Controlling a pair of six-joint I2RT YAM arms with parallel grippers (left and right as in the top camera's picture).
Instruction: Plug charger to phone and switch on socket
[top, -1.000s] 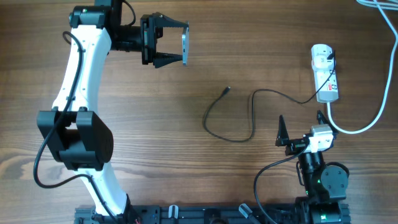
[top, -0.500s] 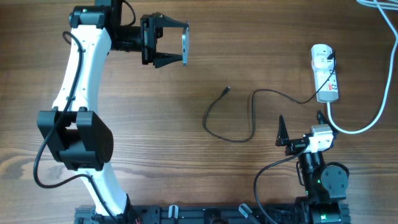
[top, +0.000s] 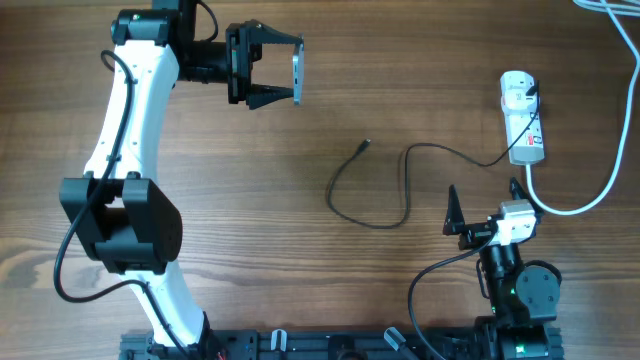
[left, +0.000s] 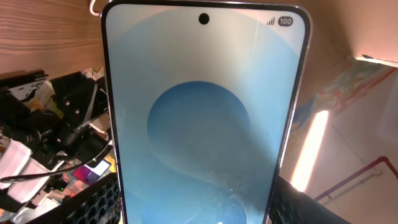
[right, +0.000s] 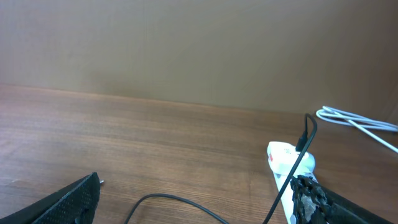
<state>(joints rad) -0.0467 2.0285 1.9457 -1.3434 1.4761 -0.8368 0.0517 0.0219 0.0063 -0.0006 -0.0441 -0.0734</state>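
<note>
My left gripper (top: 272, 78) is raised a bit left of the middle and shut on the phone (top: 297, 75), which shows edge-on from overhead. In the left wrist view the phone's blue screen (left: 199, 112) fills the frame, clamped between the jaws (left: 196, 202). The charger, a thin black cable (top: 405, 195), loops across the table's middle from the socket (top: 524, 130) to its loose connector tip (top: 367, 144). My right gripper (top: 485, 205) is open and empty, near the cable and just in front of the socket. The right wrist view shows its jaws (right: 193, 208), the cable (right: 180, 200), the tip (right: 101, 182) and the socket (right: 283, 158).
A thick white cord (top: 610, 175) curves from the socket to the far right corner; it also shows in the right wrist view (right: 354, 118). A black rail (top: 330, 345) runs along the table's front edge.
</note>
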